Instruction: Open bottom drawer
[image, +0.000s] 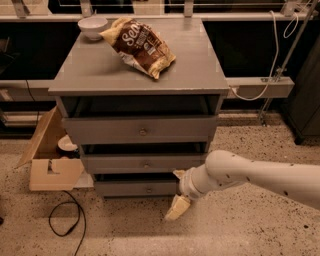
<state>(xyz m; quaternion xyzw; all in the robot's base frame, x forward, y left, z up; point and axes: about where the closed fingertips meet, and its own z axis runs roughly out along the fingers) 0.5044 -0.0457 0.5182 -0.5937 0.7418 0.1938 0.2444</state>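
Observation:
The bottom drawer (135, 188) is the lowest, narrowest grey front of the grey cabinet, with a small round metal knob (148, 189) at its centre. It looks shut. My gripper (177, 192) is at the end of the white arm (250, 175) reaching in from the right. It sits at the right end of the bottom drawer front, close to the floor, a little right of the knob. One cream finger (177, 207) points down and left, the other (179, 174) sits above it, with a wide gap between them and nothing held.
The middle drawer (145, 163) and the top drawer (142, 131) stand above. A brown chip bag (141, 46) and a white bowl (93, 26) lie on the cabinet top. A cardboard box (50, 160) and a black cable (67, 220) are on the floor at left.

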